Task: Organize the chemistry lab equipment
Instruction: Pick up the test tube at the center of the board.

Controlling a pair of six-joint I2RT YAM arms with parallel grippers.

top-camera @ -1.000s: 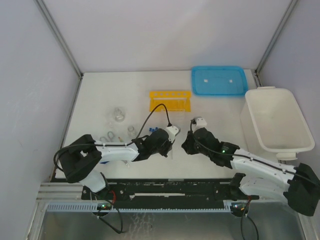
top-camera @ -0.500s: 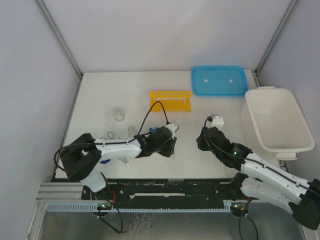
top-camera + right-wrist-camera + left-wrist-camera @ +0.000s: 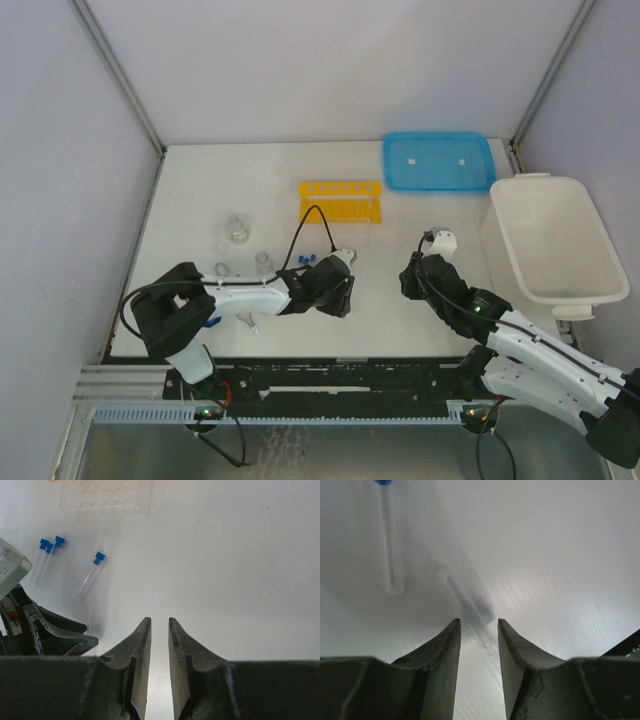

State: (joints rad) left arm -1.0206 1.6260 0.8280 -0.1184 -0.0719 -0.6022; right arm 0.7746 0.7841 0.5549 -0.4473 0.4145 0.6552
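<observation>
Tube pickup step — left gripper (image 3: 479, 630) part open, empty, a clear tube (image 3: 465, 597) on the table at its 12 o'clock. Right gripper (image 3: 160, 630) narrow, empty. Next, likely: close on tube, carry to yellow rack (image 3: 341, 201) at 12 o'clock.

rack (image 3: 340, 201): yellow; lid (image 3: 438, 161): blue; tub (image 3: 550, 238): white; tube caps (image 3: 99, 557): blue

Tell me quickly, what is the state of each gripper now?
Left gripper: jaws open, holding nothing.
Right gripper: jaws slightly open, holding nothing.
</observation>
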